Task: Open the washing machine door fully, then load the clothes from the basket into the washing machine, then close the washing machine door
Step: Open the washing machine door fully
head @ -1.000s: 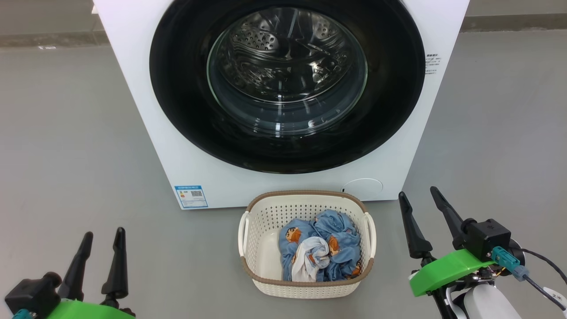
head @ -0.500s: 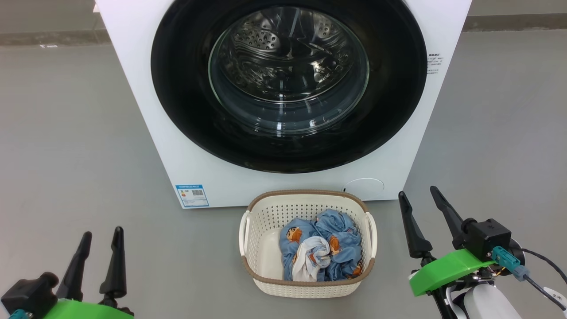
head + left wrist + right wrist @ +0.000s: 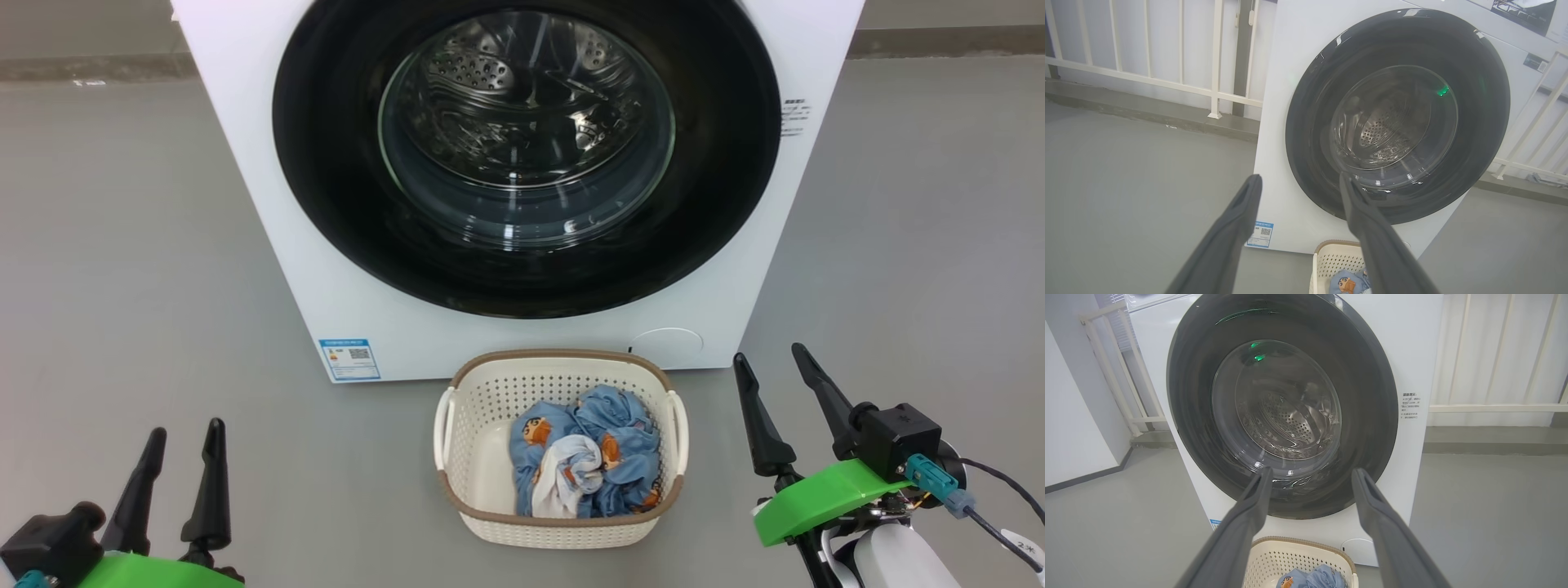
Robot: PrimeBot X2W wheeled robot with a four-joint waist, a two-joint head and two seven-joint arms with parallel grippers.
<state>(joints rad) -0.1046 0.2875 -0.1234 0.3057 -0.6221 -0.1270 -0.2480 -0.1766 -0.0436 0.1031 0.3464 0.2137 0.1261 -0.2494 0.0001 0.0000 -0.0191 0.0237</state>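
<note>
head view: the washing machine [image 3: 249, 163] stands on the grey floor [image 3: 122, 286], with the washing machine door [image 3: 326, 163] closed flat against it. the basket [image 3: 563, 357] sits just in front, the clothes [image 3: 612, 425] bundled toward its right side. the left fingers [image 3: 214, 482] and right fingers [image 3: 759, 425] are released, spread and empty, well apart from everything.
left wrist view: spread fingers [image 3: 1237, 220] point at the door's lower edge.
right wrist view: spread fingers [image 3: 1247, 514] rise above the basket's rim.

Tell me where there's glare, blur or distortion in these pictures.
Head view: sharp, evenly lit; white streaks glint on the washing machine door. Left wrist view: green glint on its glass, railing leans, left claw soft. Right wrist view: green glints too, right claw soft.
</note>
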